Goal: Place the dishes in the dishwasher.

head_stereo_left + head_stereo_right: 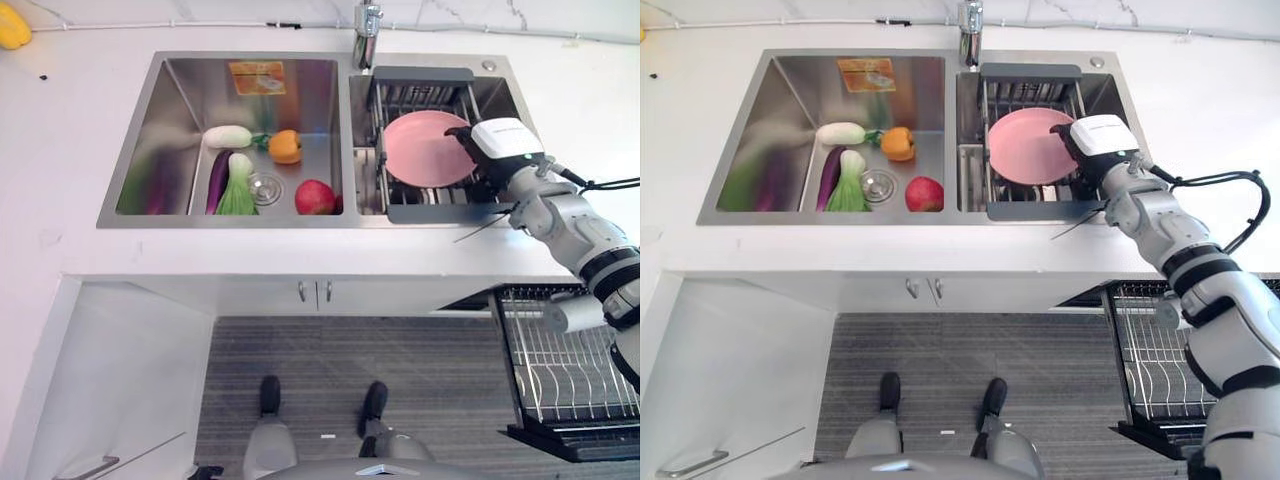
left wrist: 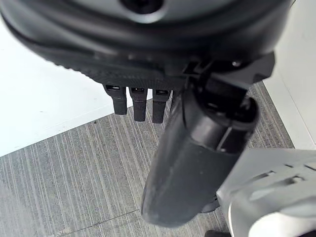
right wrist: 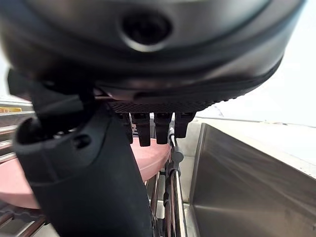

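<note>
Now | right hand [image 1: 478, 150] at pink plate [image 1: 425, 148] in sink rack [image 1: 420, 95] | grip unclear | left hand [image 2: 138, 101] fingers straight

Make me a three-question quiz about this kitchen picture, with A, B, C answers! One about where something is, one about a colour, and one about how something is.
1. Where is the plate?
A. in the drying rack over the right sink basin
B. on the floor
C. in the left basin with the vegetables

2. What colour is the plate?
A. blue
B. pink
C. green

3. How is the dishwasher rack?
A. pushed in and shut away
B. pulled out, with no plate in the part that shows
C. full of plates

Answers:
1 A: the plate sits in the dark-framed rack across the right basin, with the right hand at its edge.
2 B: it is plainly pink in both eye views.
3 B: the wire rack stands out below the counter at the robot's right, and the part in view has bare wires.
</note>
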You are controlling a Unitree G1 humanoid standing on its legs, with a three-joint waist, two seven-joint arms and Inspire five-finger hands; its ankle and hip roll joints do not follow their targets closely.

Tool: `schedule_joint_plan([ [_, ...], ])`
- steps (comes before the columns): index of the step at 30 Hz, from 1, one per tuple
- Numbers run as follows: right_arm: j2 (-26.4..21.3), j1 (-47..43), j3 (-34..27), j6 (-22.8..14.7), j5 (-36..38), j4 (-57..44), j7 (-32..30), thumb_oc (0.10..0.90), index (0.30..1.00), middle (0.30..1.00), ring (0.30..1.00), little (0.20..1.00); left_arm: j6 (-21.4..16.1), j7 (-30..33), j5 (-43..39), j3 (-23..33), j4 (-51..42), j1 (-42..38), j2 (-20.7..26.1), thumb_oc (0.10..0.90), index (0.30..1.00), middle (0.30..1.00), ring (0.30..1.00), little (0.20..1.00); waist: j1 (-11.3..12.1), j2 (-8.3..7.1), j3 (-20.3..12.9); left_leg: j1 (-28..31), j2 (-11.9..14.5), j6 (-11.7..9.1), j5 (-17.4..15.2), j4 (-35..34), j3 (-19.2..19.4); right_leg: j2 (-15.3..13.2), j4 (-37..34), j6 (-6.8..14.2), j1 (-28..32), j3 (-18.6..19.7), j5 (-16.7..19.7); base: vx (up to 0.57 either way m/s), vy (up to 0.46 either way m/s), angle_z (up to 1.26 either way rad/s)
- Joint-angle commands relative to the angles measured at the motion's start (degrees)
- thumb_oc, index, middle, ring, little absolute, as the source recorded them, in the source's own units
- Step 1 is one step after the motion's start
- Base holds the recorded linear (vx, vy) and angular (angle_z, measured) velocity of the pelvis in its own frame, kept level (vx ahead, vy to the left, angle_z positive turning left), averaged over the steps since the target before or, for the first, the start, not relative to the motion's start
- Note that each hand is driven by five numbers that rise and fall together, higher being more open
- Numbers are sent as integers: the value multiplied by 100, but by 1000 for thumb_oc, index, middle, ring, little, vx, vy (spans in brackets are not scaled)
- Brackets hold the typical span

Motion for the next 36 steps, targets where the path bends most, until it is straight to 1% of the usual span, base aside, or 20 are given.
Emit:
schedule_joint_plan([
  [1,-307,-477,22,25,-87,134,-91,800,900,900,900,900,59,-9,-80,-479,264,-304,186,800,900,900,900,900,234,123,122,-134,181,-150,189,21,-535,-463,104,535,381,58,-461,12,-16,4],
  [2,-294,-452,4,29,-95,133,-103,722,782,782,782,782,56,-10,-83,-490,254,-309,182,800,900,900,900,900,230,124,120,-132,183,-147,183,21,-541,-463,105,533,389,52,-465,19,-14,4],
  [3,-251,-381,-48,35,-115,132,-135,460,389,389,389,389,61,-15,-78,-500,244,-322,172,800,900,900,900,900,223,132,117,-119,184,-145,179,21,-538,-454,105,529,398,44,-476,15,-8,3],
  [4,-251,-374,-55,35,-117,131,-136,400,300,300,300,300,61,-15,-78,-501,244,-321,176,800,900,900,900,900,224,129,116,-119,185,-145,178,21,-539,-453,104,529,399,43,-476,0,0,0],
  [6,-227,-330,-97,47,-139,114,-164,400,300,300,300,300,64,-8,-64,-508,238,-327,170,800,900,900,900,900,225,129,113,-114,184,-144,172,21,-547,-450,104,525,405,44,-481,7,-5,2],
  [8,-192,-289,-234,159,-393,36,-419,400,300,300,300,300,85,24,-36,-512,229,-350,142,800,900,900,900,900,203,140,110,-95,187,-137,156,21,-538,-454,103,529,405,55,-476,6,-1,2],
  [9,-191,-280,-244,163,-401,32,-423,400,300,300,300,300,85,24,-35,-513,229,-350,145,800,900,900,900,900,206,137,110,-93,187,-137,155,21,-537,-454,103,530,406,56,-475,0,0,0],
  [10,-127,-230,-389,250,-604,21,-644,400,300,300,300,300,88,68,9,-516,218,-387,129,800,900,900,900,900,195,153,118,-88,184,-131,140,21,-524,-458,105,531,395,68,-473,0,0,0],
  [13,-99,-108,-591,308,-1033,-394,-906,400,300,300,300,300,103,127,52,-487,206,-518,120,800,900,900,900,900,154,170,108,-69,184,-125,110,21,-512,-462,106,538,407,77,-490,0,0,0],
  [16,-131,-61,-694,317,-1158,-704,-1082,400,300,300,300,300,123,159,85,-469,223,-549,99,800,900,900,900,900,135,178,89,-37,191,-123,87,21,-510,-458,104,537,432,87,-510,0,0,0],
  [18,-135,-50,-704,320,-1161,-713,-1081,400,300,300,300,300,123,160,86,-472,224,-549,100,800,900,900,900,900,137,177,90,-35,192,-124,87,21,-511,-458,104,537,435,86,-511,0,0,0],
  [19,-123,13,-813,341,-1230,-871,-1221,400,300,300,300,300,143,204,148,-459,254,-553,90,800,900,900,900,900,127,180,74,-6,196,-124,73,21,-495,-457,102,537,461,95,-520,0,0,0],
  [23,-129,115,-1028,365,-1292,-1262,-1358,400,300,300,300,300,176,266,207,-442,286,-551,77,800,900,900,900,900,112,161,54,62,210,-120,34,21,-470,-457,101,541,510,103,-531,0,0,0],
  [28,-87,519,-1678,337,-1150,-2139,-1624,400,300,300,300,300,273,320,274,-281,372,-521,92,800,900,900,900,900,55,88,-96,414,236,-78,-122,21,-323,-431,102,526,754,189,-581,30,1,0],
  [29,-92,549,-1705,342,-1153,-2163,-1616,400,300,300,300,300,274,320,276,-286,371,-518,101,800,900,900,900,900,65,81,-89,429,236,-78,-126,21,-319,-431,102,527,765,192,-583,35,4,0],
  [31,-94,771,-1978,332,-1111,-2427,-1685,400,300,300,300,300,307,322,330,-231,403,-506,105,800,900,900,900,900,45,62,-159,560,245,-69,-177,21,-261,-425,102,519,870,206,-610,33,6,0],
  [32,-94,771,-1978,332,-1111,-2427,-1685,400,300,300,300,300,307,322,330,-231,403,-506,105,800,900,900,900,900,45,62,-159,560,245,-69,-177,21,-261,-425,102,519,870,206,-610,0,0,0],
  [33,-86,893,-2119,315,-1084,-2538,-1714,400,300,300,300,300,318,323,358,-218,416,-496,104,800,900,900,900,900,39,53,-196,620,251,-68,-198,21,-243,-422,101,518,923,207,-619,46,4,-10],
  [34,-65,1118,-2398,257,-977,-2767,-1781,400,300,300,300,300,349,326,422,-169,455,-473,97,800,900,900,900,900,7,38,-272,728,261,-65,-237,21,-209,-408,104,512,1013,225,-633,46,4,-10],
  [36,-65,1118,-2398,257,-977,-2767,-1781,400,300,300,300,300,349,326,422,-169,455,-473,97,800,900,900,900,900,7,38,-272,728,261,-65,-237,21,-209,-408,104,512,1013,225,-633,21,0,-9],
])
